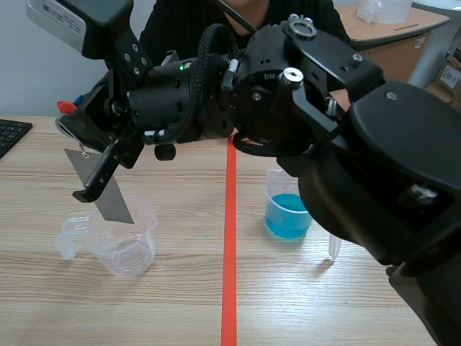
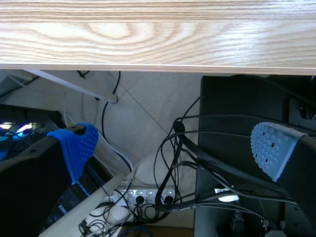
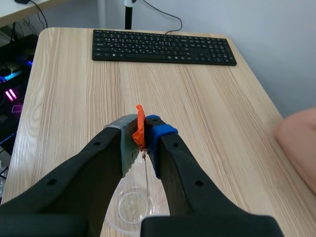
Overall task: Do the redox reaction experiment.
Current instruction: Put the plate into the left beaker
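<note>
I read the right gripper (image 3: 140,134) clamped on 1 orange tab (image 3: 140,126). The grey metal sheet (image 1: 108,193) hangs below it, lower corner at the empty beaker (image 1: 130,252) mouth. The left gripper (image 2: 175,148) stands wide.

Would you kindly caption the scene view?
Right gripper holds a grey metal sheet over the empty beaker; blue-liquid beaker alongside.

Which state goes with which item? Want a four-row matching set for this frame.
Items:
1 metal sheet
2 beaker left of tape
3 beaker right of tape
4 left hand

States:
A blue liquid inside
B open, holding nothing
C clamped in right hand
D clear, empty, below the sheet

Pairs: 1-C, 2-D, 3-A, 4-B
</note>
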Action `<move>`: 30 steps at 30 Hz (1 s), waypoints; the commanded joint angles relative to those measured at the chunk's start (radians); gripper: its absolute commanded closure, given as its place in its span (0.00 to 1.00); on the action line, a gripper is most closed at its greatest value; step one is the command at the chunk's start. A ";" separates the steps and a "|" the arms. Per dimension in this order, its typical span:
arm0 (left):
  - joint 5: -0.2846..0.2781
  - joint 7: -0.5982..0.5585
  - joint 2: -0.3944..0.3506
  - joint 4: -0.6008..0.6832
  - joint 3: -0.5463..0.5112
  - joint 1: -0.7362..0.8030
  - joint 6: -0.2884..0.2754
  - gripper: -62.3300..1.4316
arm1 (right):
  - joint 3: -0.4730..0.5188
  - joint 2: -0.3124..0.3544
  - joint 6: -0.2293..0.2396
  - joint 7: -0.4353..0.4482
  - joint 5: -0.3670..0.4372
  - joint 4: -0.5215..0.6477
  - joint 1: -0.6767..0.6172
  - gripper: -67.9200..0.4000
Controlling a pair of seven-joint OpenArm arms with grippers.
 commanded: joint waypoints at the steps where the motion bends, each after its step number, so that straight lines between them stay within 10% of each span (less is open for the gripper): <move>1: -0.003 -0.010 0.000 0.005 0.000 0.002 0.001 0.00 | 0.003 -0.014 0.000 0.041 0.001 -0.010 0.017 0.97; 18: -0.003 -0.010 0.000 0.005 0.000 -0.006 0.002 0.00 | -0.030 -0.023 0.000 0.167 -0.133 -0.182 0.015 0.97; 30: -0.003 -0.010 0.000 0.005 0.000 -0.006 0.002 0.00 | -0.030 -0.025 0.028 0.182 -0.148 -0.182 0.012 0.50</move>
